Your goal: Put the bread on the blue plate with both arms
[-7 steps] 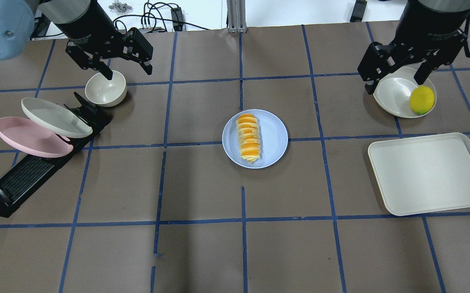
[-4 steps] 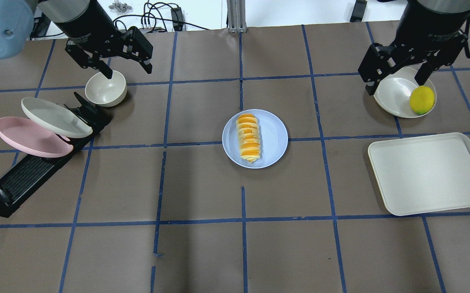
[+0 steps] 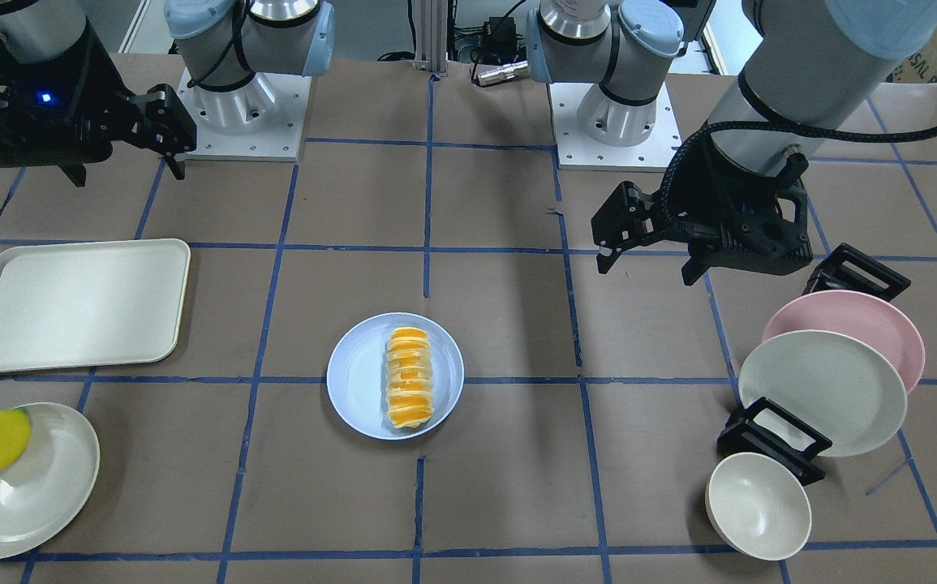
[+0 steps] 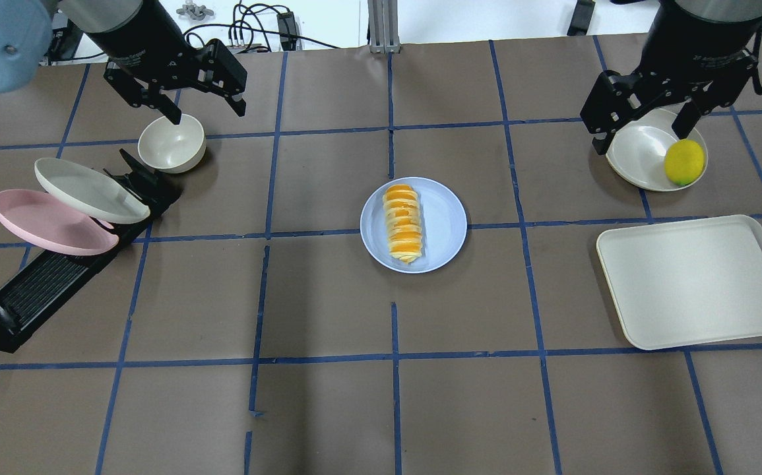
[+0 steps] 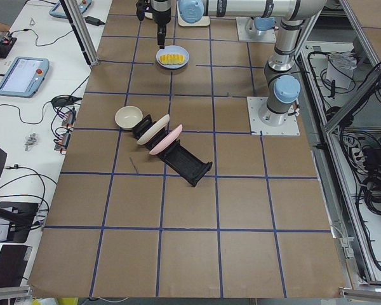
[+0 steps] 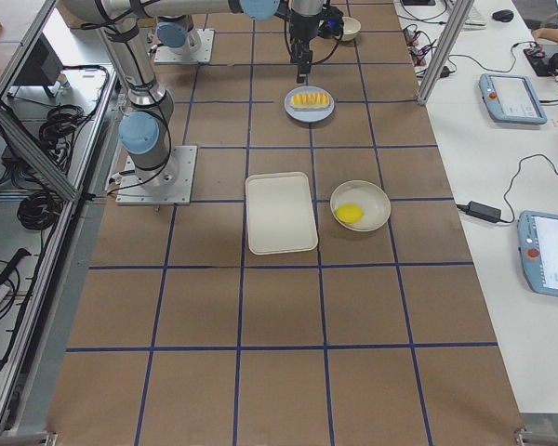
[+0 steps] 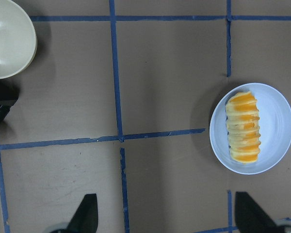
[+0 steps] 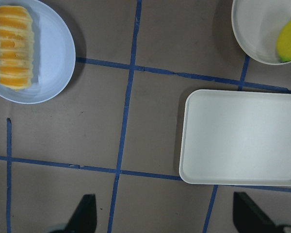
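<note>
Left pincer and right pincer both hang wide open, nothing in either, well apart from the middle of the tabletop. There the bread, a ridged loaf striped orange and cream, lies flat on the glossy blue plate, slightly off-centre.

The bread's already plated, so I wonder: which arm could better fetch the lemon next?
Right, probably. The right tool hangs open over the half of the table holding the lemon; the left tool hangs over the other half, with the bowl.
</note>
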You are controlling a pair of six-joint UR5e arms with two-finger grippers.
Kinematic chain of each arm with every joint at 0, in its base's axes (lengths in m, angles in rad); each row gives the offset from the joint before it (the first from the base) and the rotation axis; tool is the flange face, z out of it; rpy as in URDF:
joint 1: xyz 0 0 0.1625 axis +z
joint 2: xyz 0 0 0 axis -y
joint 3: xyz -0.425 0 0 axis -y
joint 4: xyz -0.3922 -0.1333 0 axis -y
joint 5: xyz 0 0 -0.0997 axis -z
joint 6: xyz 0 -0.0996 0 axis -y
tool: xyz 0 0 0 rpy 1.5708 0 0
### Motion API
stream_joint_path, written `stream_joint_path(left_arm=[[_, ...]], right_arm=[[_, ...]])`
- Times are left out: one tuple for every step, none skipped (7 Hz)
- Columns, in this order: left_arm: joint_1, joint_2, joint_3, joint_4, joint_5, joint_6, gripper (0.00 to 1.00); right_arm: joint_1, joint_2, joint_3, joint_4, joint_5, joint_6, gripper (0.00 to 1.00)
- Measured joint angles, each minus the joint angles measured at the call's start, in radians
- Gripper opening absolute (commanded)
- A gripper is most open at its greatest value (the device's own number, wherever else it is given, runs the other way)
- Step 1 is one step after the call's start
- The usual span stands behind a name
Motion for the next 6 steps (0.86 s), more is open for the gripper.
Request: stream_joint_path(left_arm=[[-0.005,0.0,-0.008,0.001,0.001,0.0,1.0],[-0.008,0.003,-0.011,0.002,0.002,0.002,1.0],[-0.009,0.012,-0.015,0.002,0.003,0.017,1.0],[-0.009,0.02,-0.019,0.002,0.005,0.05,1.0],[-0.008,0.019,-0.025,0.002,0.007,0.079,1.0],[-0.006,0.009,-0.033,0.006,0.007,0.089,1.0]], right_arm=[[0.0,0.001,0.0,-0.003,0.001,-0.001,1.0],[-0.001,0.004,-0.003,-0.01,0.001,-0.005,1.0],[-0.002,0.007,-0.008,-0.014,0.003,-0.009,1.0],[-0.004,0.008,-0.011,-0.014,0.008,-0.012,1.0],[-0.006,0.008,-0.011,-0.013,0.01,-0.013,1.0],[-0.006,0.007,-0.011,-0.013,0.01,-0.014,1.0]])
